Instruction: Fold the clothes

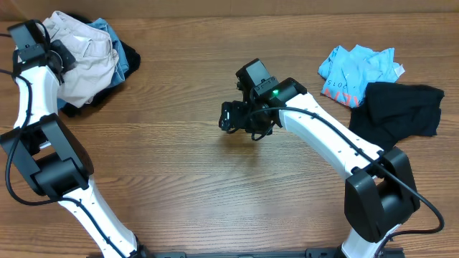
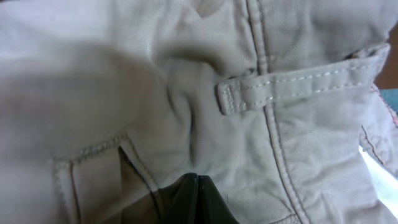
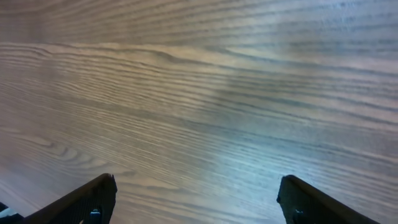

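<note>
The cream-beige trousers lie crumpled on top of a pile at the far left, over blue denim and a black piece. My left gripper is up above the pile. In the left wrist view its fingers are shut tip to tip on the trousers' cloth, near a belt loop and a pocket seam. My right gripper hovers open and empty over bare wood mid-table, its two fingers spread wide.
A light-blue printed tee and a black garment lie at the far right. The wooden tabletop runs between the two piles. The right arm's link reaches across the right half.
</note>
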Controlling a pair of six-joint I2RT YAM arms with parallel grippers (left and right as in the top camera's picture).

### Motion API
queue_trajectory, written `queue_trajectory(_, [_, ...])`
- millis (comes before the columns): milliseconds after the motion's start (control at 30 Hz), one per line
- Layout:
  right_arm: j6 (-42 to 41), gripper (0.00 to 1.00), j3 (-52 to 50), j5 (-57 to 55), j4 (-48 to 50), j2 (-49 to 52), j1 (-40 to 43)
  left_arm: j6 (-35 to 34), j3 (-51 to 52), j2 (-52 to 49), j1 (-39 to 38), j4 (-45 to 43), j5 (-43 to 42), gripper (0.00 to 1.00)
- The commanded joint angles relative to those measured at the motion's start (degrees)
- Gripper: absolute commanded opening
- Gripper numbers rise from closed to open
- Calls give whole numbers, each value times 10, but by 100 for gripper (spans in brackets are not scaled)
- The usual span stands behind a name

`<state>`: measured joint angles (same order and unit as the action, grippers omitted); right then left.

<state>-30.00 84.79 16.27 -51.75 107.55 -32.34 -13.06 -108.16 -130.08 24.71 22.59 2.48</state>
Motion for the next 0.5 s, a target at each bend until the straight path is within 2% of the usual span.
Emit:
queue_trajectory(0, [3,88,-2,-2,-7,0,-2,1,-32,55,4,34,-21,4])
queue_trajectory(200, [3,88,-2,-2,-14,0,-2,1,-33,139,14,54,-19,4])
queue_trajectory(467, [5,88,-2,-2,-18,0,-2,13,-32,40,53,89,-19,5])
